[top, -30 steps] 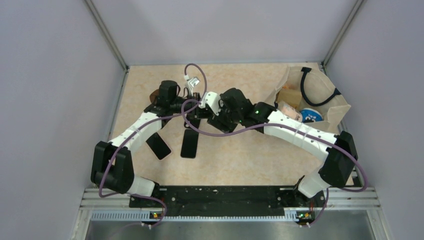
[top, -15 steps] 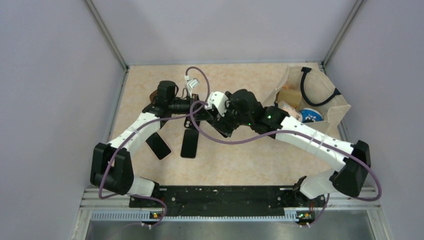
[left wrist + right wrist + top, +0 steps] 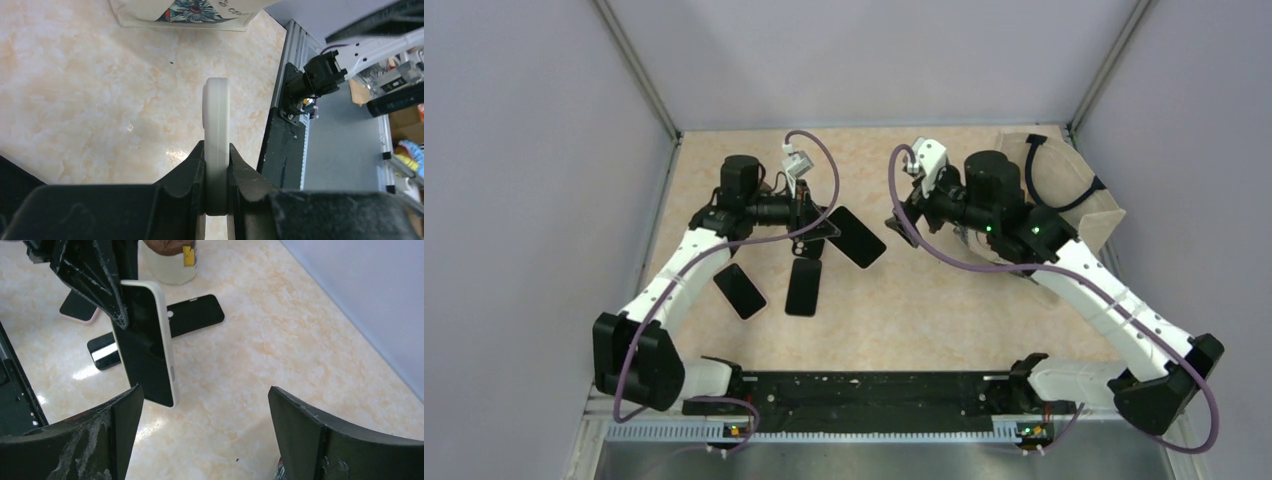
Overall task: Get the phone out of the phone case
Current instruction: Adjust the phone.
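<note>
The phone [image 3: 144, 347], black screen showing, sits inside its white phone case [image 3: 169, 357] and hangs tilted above the table. My left gripper [image 3: 216, 170] is shut on the upper end of the case, whose white edge [image 3: 216, 120] stands between the jaws. From above, the phone [image 3: 856, 236] sticks out to the right of the left gripper [image 3: 812, 216]. My right gripper [image 3: 205, 395] is open with nothing between its fingers. It sits to the right of the phone, apart from it, at centre right [image 3: 907, 212].
Two other dark phones [image 3: 741, 291] [image 3: 804, 286] lie flat below the held one. A cloth bag [image 3: 1114, 215] with a dark handle and packets stands at the back right. A white bottle [image 3: 170, 267] stands behind the left gripper.
My right gripper has let go, opened wider and pulled back to the right, away from the phone. The left gripper keeps the cased phone, now uncovered and shifted slightly left.
</note>
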`<state>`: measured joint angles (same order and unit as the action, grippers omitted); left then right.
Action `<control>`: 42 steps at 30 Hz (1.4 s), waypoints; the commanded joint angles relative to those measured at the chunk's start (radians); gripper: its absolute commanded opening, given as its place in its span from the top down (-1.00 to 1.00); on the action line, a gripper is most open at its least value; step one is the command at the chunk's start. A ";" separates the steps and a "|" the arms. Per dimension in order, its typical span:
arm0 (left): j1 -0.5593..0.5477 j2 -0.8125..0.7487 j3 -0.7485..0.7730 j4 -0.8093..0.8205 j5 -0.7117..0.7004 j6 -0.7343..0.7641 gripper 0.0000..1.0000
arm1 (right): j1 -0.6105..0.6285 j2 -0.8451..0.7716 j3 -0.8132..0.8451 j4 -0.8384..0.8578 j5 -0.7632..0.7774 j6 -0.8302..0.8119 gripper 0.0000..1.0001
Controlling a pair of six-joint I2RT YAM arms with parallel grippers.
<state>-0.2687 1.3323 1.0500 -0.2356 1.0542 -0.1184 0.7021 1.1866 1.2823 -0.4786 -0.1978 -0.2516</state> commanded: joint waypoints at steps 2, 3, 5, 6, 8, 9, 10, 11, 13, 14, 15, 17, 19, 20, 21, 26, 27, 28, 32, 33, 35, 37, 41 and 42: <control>0.004 -0.083 0.087 -0.109 0.107 0.305 1.00 | -0.053 -0.048 0.017 0.075 -0.065 0.050 -0.88; 0.006 -0.090 0.090 -0.117 0.112 0.332 1.00 | -0.061 -0.044 0.024 0.076 -0.071 0.052 -0.90; 0.014 -0.100 0.085 -0.088 0.131 0.358 1.00 | -0.075 -0.027 0.038 0.078 -0.094 0.050 -0.92; 0.019 -0.107 0.081 -0.060 0.138 0.357 1.00 | -0.080 -0.017 0.043 0.079 -0.106 0.045 -0.92; 0.028 -0.103 0.090 -0.035 0.165 0.356 1.00 | -0.081 0.007 0.063 0.065 -0.145 0.023 -0.93; 0.033 -0.090 0.113 -0.050 0.181 0.359 1.00 | -0.083 0.025 0.077 0.054 -0.162 0.011 -0.92; 0.038 -0.075 0.133 -0.071 0.196 0.369 1.00 | -0.083 0.042 0.090 0.044 -0.180 0.000 -0.92; 0.043 -0.063 0.153 -0.089 0.210 0.380 1.00 | -0.084 0.059 0.104 0.035 -0.198 -0.011 -0.92; 0.052 -0.050 0.187 -0.117 0.226 0.405 1.00 | -0.085 0.088 0.130 0.027 -0.220 -0.012 -0.92; 0.056 -0.045 0.206 -0.140 0.230 0.421 1.00 | -0.087 0.097 0.143 0.021 -0.236 -0.008 -0.91; 0.060 -0.043 0.224 -0.156 0.235 0.429 1.00 | -0.092 0.105 0.156 0.014 -0.255 -0.006 -0.91; 0.069 -0.048 0.244 -0.171 0.253 0.431 1.00 | -0.097 0.103 0.167 0.013 -0.283 -0.006 -0.91; 0.074 -0.059 0.254 -0.174 0.268 0.425 1.00 | -0.103 0.092 0.166 0.014 -0.307 -0.006 -0.90; 0.076 -0.068 0.255 -0.174 0.273 0.421 1.00 | -0.107 0.085 0.160 0.017 -0.321 -0.004 -0.91; 0.078 -0.077 0.255 -0.174 0.275 0.417 1.00 | -0.112 0.074 0.151 0.024 -0.339 -0.001 -0.91; 0.089 -0.138 0.225 -0.105 0.292 0.319 1.00 | -0.135 0.038 0.092 0.032 -0.517 -0.021 -0.90; 0.089 -0.152 0.197 -0.056 0.299 0.268 1.00 | -0.137 0.035 0.080 0.033 -0.547 -0.031 -0.89; 0.089 -0.163 0.174 0.000 0.307 0.216 1.00 | -0.138 0.035 0.067 0.033 -0.571 -0.042 -0.88; 0.089 -0.212 0.049 0.310 0.322 -0.063 1.00 | -0.143 0.056 0.050 0.031 -0.687 -0.061 -0.83; 0.089 -0.218 0.016 0.408 0.323 -0.148 1.00 | -0.147 0.065 0.053 0.031 -0.722 -0.059 -0.82; 0.091 -0.235 -0.062 0.677 0.323 -0.352 1.00 | -0.154 0.089 0.060 0.033 -0.783 -0.045 -0.78; 0.092 -0.237 -0.141 1.077 0.297 -0.593 1.00 | -0.155 0.113 0.064 0.034 -0.815 -0.036 -0.74; 0.092 -0.201 -0.187 1.335 0.248 -0.838 1.00 | -0.156 0.167 0.080 0.034 -0.896 -0.020 -0.65; 0.092 -0.189 -0.183 1.341 0.245 -0.861 1.00 | -0.156 0.183 0.087 0.034 -0.921 -0.009 -0.62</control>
<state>-0.1829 1.1313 0.8516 0.6483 1.3365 -0.6487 0.5583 1.3209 1.3350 -0.4721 -0.9730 -0.2840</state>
